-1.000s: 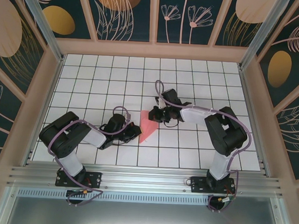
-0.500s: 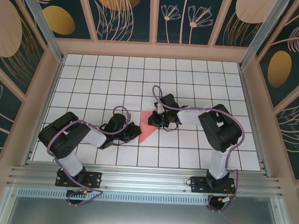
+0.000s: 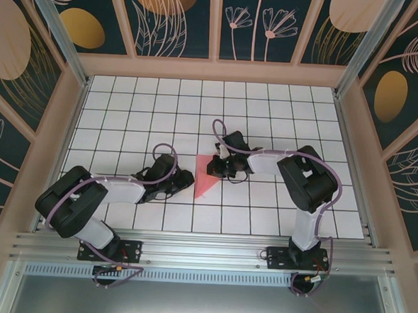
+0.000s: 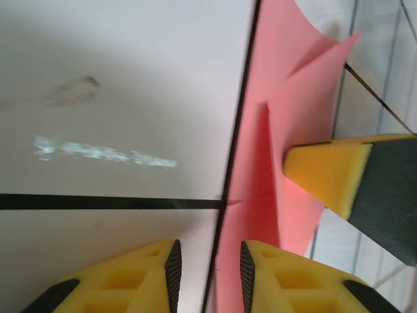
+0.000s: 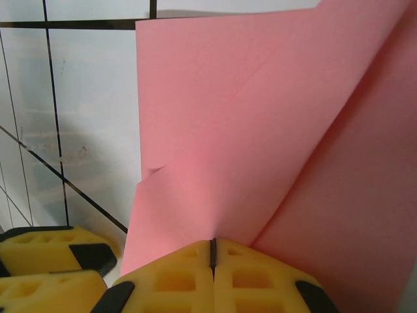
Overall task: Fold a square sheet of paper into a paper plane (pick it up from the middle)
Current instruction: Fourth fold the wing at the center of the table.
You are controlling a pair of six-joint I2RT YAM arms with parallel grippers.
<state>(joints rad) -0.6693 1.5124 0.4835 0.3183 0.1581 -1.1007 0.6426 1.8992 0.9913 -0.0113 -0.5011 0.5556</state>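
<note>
The square sheet of paper (image 3: 206, 181) lies part-folded on the white grid table, a salmon-pink wedge with its point toward the near edge. My right gripper (image 3: 216, 168) is shut, its tips pressed down on the paper's upper right part. In the right wrist view the shut tips (image 5: 212, 251) meet a raised fold of the paper (image 5: 260, 130). My left gripper (image 3: 188, 181) is at the paper's left edge and stands slightly open. In the left wrist view its gap (image 4: 208, 277) straddles the paper's edge (image 4: 273, 85), with nothing pinched. The right gripper's yellow fingertip (image 4: 326, 173) rests on the pink sheet.
The table (image 3: 126, 116) is a white surface with black grid lines, walled by wooden frames (image 3: 214, 70) at the back and sides. A metal rail (image 3: 203, 252) runs along the near edge where both arm bases stand.
My left gripper has opened from shut and its arm has drawn back slightly from the paper. My right gripper came down onto the sheet, then held still.
</note>
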